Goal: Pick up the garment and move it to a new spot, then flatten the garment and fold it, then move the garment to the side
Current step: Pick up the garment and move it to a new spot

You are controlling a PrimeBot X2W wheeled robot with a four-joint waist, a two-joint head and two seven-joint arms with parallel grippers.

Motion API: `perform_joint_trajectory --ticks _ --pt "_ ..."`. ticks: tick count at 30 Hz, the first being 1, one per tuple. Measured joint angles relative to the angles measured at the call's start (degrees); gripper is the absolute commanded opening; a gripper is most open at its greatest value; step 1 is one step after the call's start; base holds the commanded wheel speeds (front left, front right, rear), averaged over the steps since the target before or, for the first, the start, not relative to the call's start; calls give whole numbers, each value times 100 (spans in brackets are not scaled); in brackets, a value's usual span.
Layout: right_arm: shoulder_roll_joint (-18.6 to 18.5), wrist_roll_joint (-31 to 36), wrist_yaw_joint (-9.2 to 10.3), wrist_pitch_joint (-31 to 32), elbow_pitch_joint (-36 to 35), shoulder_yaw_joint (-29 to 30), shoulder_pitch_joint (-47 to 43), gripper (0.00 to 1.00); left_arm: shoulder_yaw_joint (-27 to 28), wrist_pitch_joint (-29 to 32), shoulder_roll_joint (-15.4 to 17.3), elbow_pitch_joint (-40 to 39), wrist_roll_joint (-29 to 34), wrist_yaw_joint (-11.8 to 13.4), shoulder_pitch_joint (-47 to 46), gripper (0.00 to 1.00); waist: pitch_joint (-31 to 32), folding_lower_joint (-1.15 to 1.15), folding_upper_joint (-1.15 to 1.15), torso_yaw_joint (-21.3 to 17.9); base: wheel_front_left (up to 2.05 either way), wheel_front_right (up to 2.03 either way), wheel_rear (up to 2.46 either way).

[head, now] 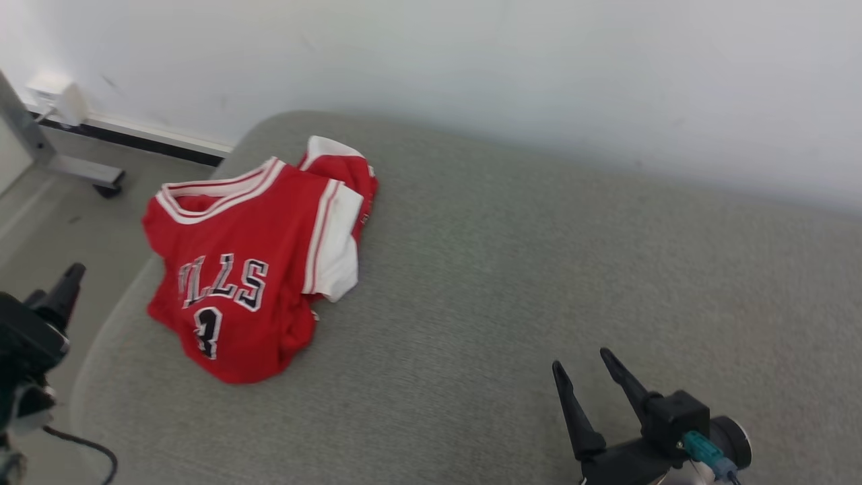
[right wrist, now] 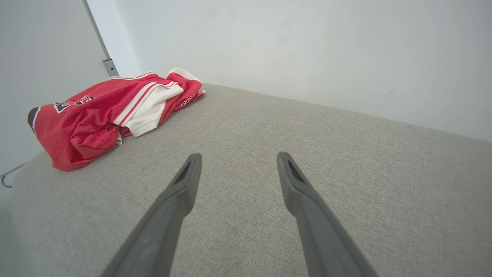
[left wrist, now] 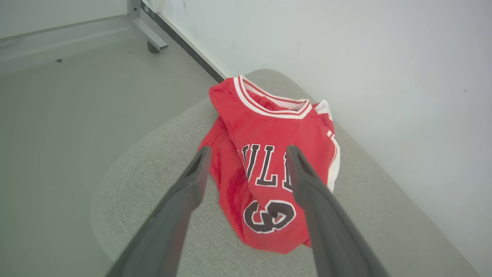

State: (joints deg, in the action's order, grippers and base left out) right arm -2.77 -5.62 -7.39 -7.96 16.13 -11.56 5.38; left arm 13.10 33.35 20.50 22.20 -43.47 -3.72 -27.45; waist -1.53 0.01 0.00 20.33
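The right pincer [head: 580, 358] hovers wide open above the grey cushion [head: 512, 269], well apart from the garment [head: 249, 269], a rumpled red basketball jersey with white-and-red striped trim lying at the cushion's left end near the wall [head: 471, 60]. The left pincer [left wrist: 248, 149], likewise spread wide and empty, points at its chest, where black, white-edged letters read "ULL" above a number broken by folds.

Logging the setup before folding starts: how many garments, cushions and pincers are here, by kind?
red jersey: 1
grey cushion: 1
pincers, the left pincer and the right pincer, both open: 2
Total: 4
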Motion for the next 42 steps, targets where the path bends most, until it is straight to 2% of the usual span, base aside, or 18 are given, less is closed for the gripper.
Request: perform_joint_trajectory --ticks 5,8,10,13,19,23,26,29,30,31,32,33,42 --pt "-5 33 -1 140 -404 18 69 100 289 822 222 -243 -392 469 -196 100 -476 0 0 -422 0 0 0" --pt "-3 25 -1 145 -506 20 79 100 407 1094 265 -527 -528 740 -188 100 -766 1 0 -726 0 0 0" --pt "-8 10 -1 144 -553 16 80 100 461 1249 312 -627 -573 831 -170 100 -950 1 1 -911 0 0 0" --pt "-9 -8 -1 140 -591 4 109 100 560 1352 450 -625 -616 869 -109 100 -1207 1 0 -1156 0 0 0" --pt "-10 -86 -1 113 -584 -58 185 100 356 1525 556 -668 -449 975 35 100 -1610 0 1 -1546 0 0 0" --pt "-8 -104 -1 88 -561 -122 258 100 286 1522 689 -692 -233 1031 92 100 -1786 1 1 -1737 0 0 0" --pt "-9 -144 -1 79 -544 -155 269 100 170 1436 990 -665 145 1058 274 100 -1877 0 1 -1854 0 0 0" --pt "-8 -186 -1 69 -532 -158 279 100 143 1407 992 -628 179 1078 327 100 -1930 -1 1 -1912 0 0 0" --pt "-8 -188 -1 69 -520 -155 283 100 115 1406 964 -627 179 1078 341 90 -1955 0 1 -1935 0 0 0" --pt "-8 -196 -1 69 -505 -156 289 100 103 1405 948 -622 180 1080 350 51 -1975 0 1 -1955 0 0 0" --pt "-10 -213 -1 69 -491 -157 298 100 92 1405 948 -621 186 1088 364 35 -1991 0 1 -1973 0 0 0" --pt "-9 -223 -1 63 -478 -159 310 100 91 1405 955 -621 191 1106 373 1 -2003 0 1 -1988 0 0 0" --pt "-8 -367 -1 -22 -308 -183 391 100 94 1471 1006 -833 162 1132 365 0 -1903 0 1 -2009 0 0 0"
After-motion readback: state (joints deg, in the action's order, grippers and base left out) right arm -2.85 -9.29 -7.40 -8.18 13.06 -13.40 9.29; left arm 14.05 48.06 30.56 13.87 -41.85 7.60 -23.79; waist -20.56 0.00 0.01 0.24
